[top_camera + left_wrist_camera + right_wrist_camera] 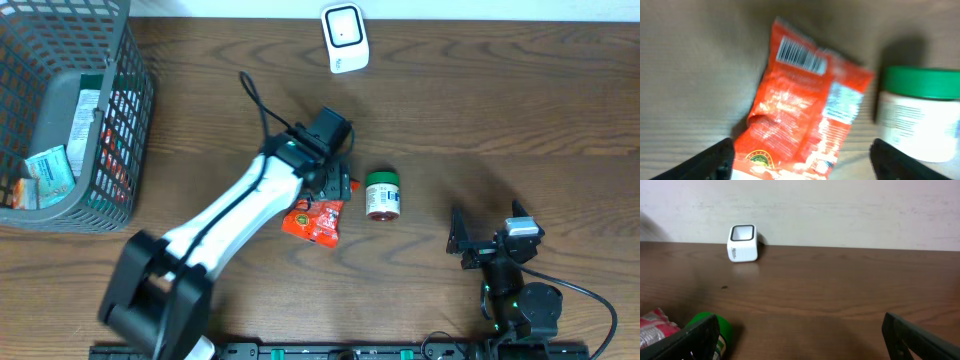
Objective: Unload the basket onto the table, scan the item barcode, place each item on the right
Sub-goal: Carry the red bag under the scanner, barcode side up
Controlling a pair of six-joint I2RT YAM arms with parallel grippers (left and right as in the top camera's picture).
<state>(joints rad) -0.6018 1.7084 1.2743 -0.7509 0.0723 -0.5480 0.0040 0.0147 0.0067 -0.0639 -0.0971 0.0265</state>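
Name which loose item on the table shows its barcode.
The red snack packet, with its barcode facing up; the green-lidded jar beside it shows no barcode.

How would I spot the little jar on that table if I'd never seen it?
Find the middle of the brown table, where a flat red packet lies. Just right of it, with a small gap between them, lies the jar. It alone is round, with a green lid and a white label.
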